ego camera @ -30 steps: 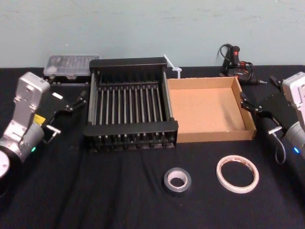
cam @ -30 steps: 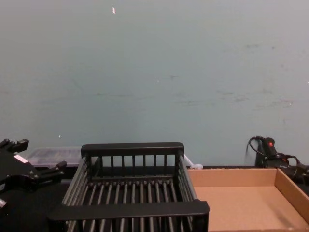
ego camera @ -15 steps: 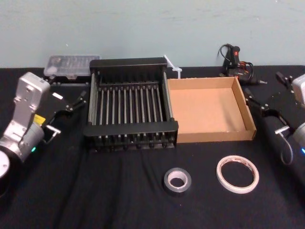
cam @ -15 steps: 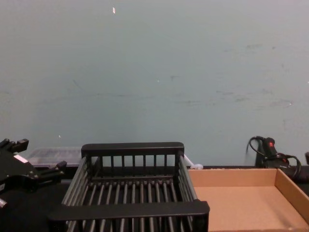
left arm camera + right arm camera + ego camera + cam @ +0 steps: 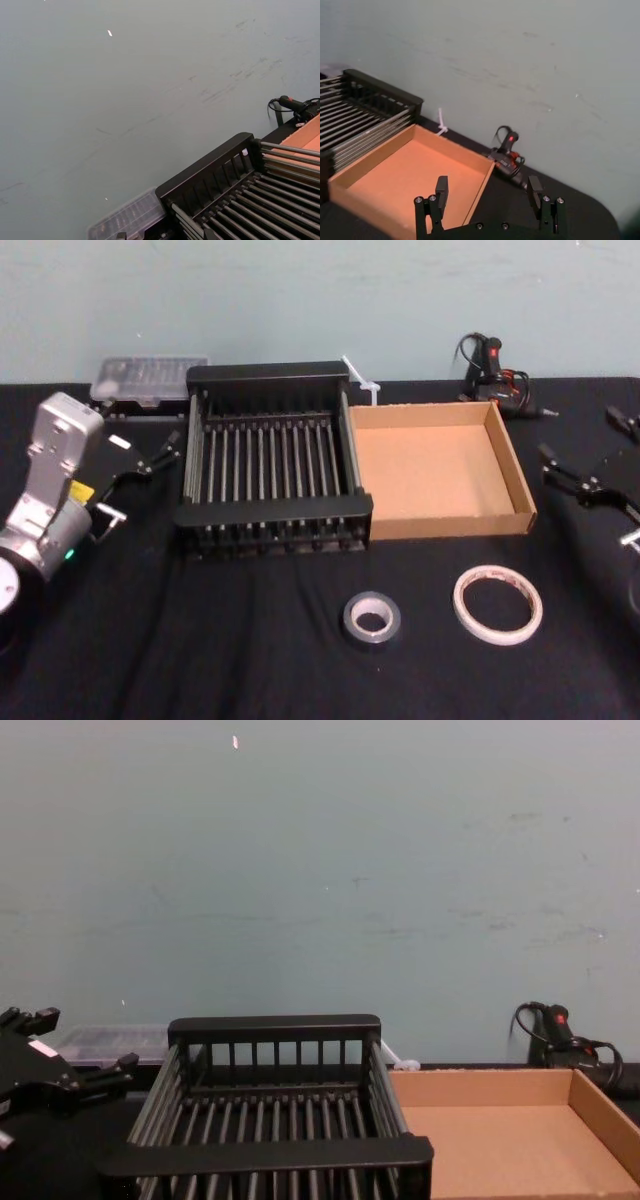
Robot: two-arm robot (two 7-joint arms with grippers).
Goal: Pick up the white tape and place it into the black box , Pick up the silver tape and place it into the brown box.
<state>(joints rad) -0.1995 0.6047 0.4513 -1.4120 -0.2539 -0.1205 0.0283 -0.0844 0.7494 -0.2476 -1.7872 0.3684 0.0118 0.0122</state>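
Black desk (image 5: 200, 640): both tapes lie near its front edge. Right gripper (image 5: 590, 485), spread and empty, is not yet at the white tape (image 5: 498, 604); left gripper (image 5: 145, 455) idles, spread.

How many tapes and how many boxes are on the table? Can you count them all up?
Tape rolls: 2, the white tape and the silver tape.
Boxes: 3, the black box, the brown box and the clear plastic box.
Total: 5

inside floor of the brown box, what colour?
Plain tan cardboard, unmarked; the brown box shows best in the head view.
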